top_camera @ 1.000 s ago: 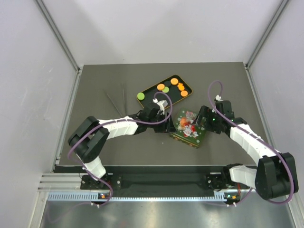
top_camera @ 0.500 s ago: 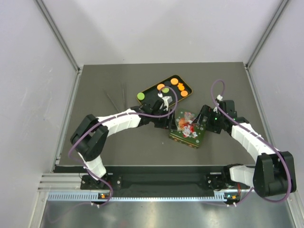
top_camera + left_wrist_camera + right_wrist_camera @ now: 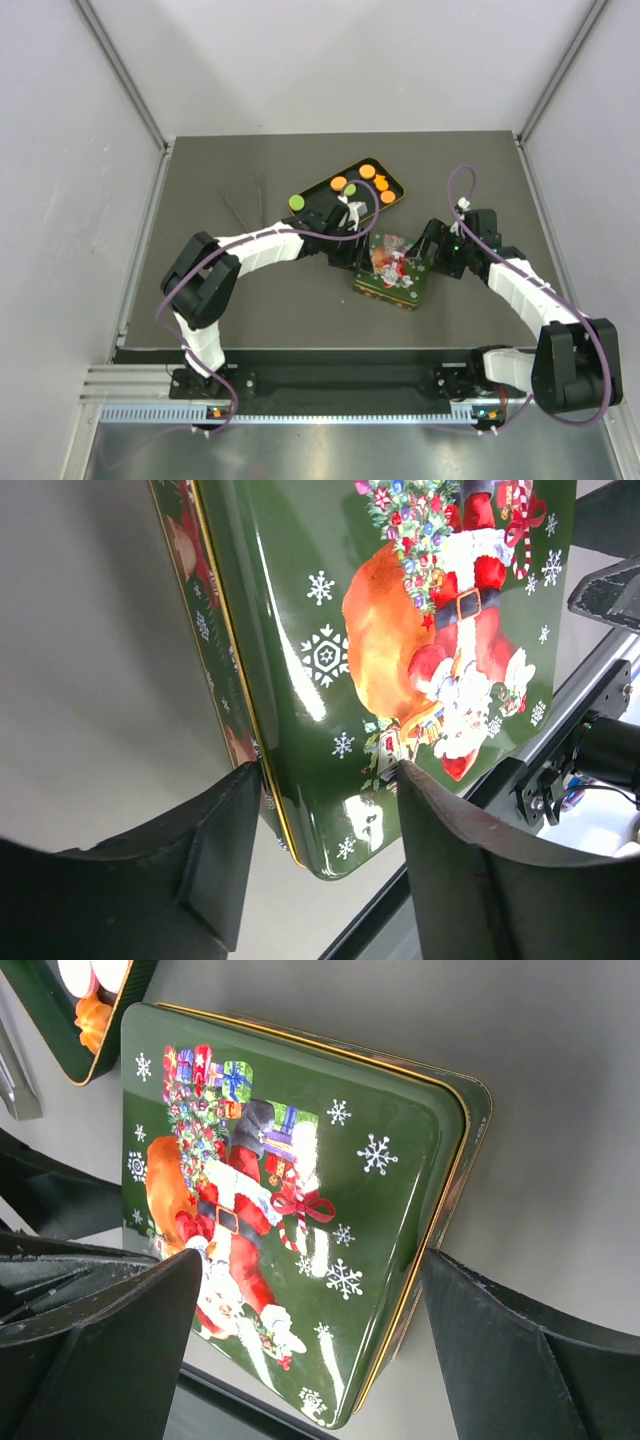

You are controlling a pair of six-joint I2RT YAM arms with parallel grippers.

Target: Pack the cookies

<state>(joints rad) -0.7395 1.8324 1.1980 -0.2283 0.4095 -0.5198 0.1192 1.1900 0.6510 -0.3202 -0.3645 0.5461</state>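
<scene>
The left gripper is placed at the left edge of the tin and the right gripper at its right edge. Both are held low over the table. The tin lies between them, turned at an angle, with its green Santa lid seated on it.

In the left wrist view the left fingers are spread apart. A near corner of the tin is straddled by them: one fingertip is set beside the tin's side wall and the other is seen over the lid. Whether either pad touches the tin cannot be told.

In the right wrist view the right fingers are spread wide, with most of the tin's width framed between them. One fingertip lies just beside the gold-trimmed edge and the other overlaps the lid on the opposite side. Nothing is pinched by either gripper.

Just beyond the tin, apart from it, a dark gold-rimmed tray is set on the table. The cookies are held in this tray: several orange ones toward its right end and two green ones toward its left. None are seen on the table or on the tin.

Two thin sticks lie on the table, left of the tray.
</scene>
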